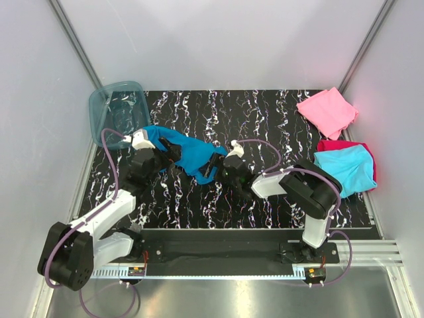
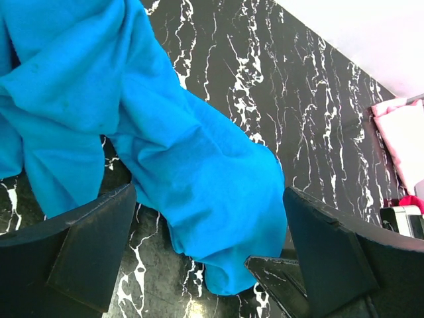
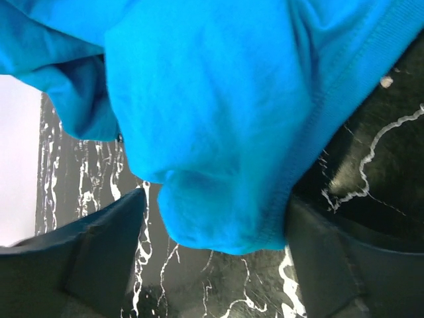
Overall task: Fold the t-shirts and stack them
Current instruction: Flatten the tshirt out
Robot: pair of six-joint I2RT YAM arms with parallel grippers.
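Top view: the teal shirt (image 1: 192, 154) lies bunched left of the tabletop's centre, between the left gripper (image 1: 174, 153) and the right gripper (image 1: 215, 167). A pink shirt (image 1: 326, 110) lies at the far right corner, and a cyan shirt (image 1: 346, 167) lies on a magenta shirt (image 1: 330, 145) at the right edge. Left wrist: jaws spread, teal cloth between them. Right wrist: jaws spread about a teal fold.

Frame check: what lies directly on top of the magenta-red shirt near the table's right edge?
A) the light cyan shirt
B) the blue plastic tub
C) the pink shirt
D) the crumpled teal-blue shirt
A: the light cyan shirt lies on the magenta-red shirt, whose edges show around it, while the pink shirt lies apart, farther back.
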